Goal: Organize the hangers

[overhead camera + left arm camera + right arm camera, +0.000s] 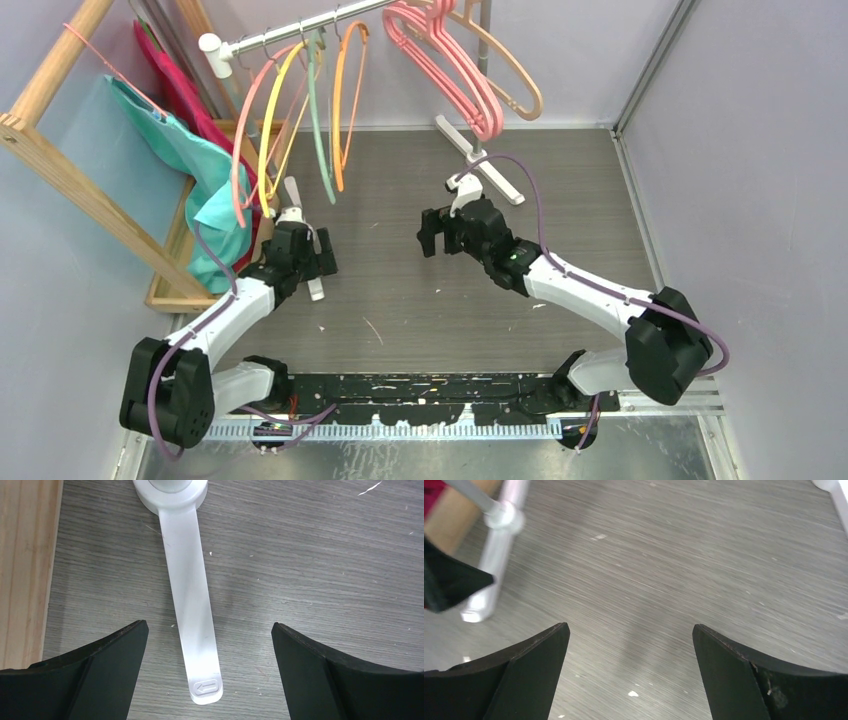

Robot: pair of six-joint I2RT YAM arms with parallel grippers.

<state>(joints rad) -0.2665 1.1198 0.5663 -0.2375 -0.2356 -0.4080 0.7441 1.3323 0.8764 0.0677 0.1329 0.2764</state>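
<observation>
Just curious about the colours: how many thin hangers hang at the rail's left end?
4 that I can make out, left to right near the end of the rail: pink hanger, yellow hanger, grey-green hanger, orange hanger. Another may be hidden among them.

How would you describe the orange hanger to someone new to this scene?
Look at the silver rail across the top of the overhead view. Thin hangers hang near its white-capped left end. The orange hanger is the rightmost of those, beside the grey-green one, with the thick pink hangers further right.
</observation>
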